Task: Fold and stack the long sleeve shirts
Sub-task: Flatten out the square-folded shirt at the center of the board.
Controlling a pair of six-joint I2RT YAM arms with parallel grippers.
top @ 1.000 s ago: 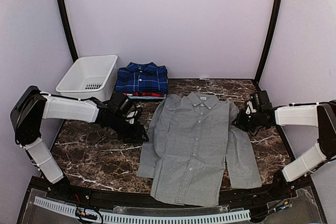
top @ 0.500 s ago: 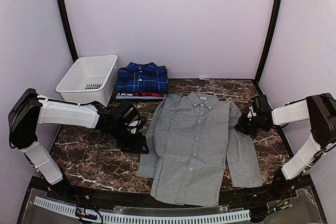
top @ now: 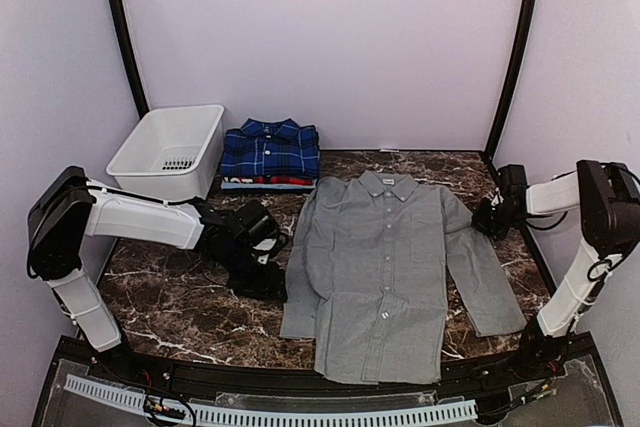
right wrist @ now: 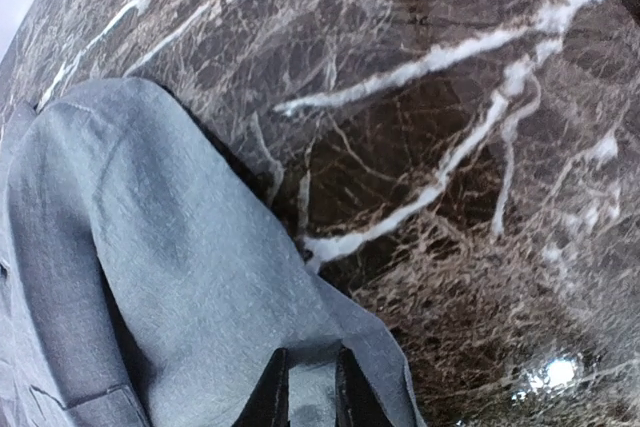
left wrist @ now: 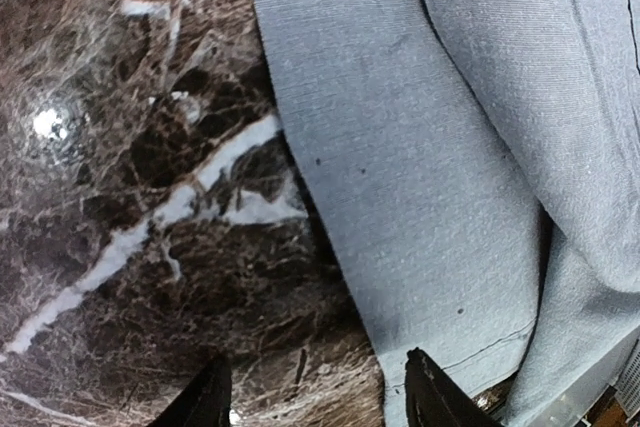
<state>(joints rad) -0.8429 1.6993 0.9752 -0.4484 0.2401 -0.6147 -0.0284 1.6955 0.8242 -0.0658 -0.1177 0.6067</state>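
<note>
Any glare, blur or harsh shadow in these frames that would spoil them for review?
Top external: soft, even light, sharp throughout, only faint shadows on the marble table. Left wrist: a small bright glare on the marble at upper left, grey shirt weave crisp. Right wrist: a glare spot at lower right, and the right tool at the bottom edge looks dark and slightly soft.

White basket (top: 150, 177) sits on dark marble table (top: 170, 297).
</note>
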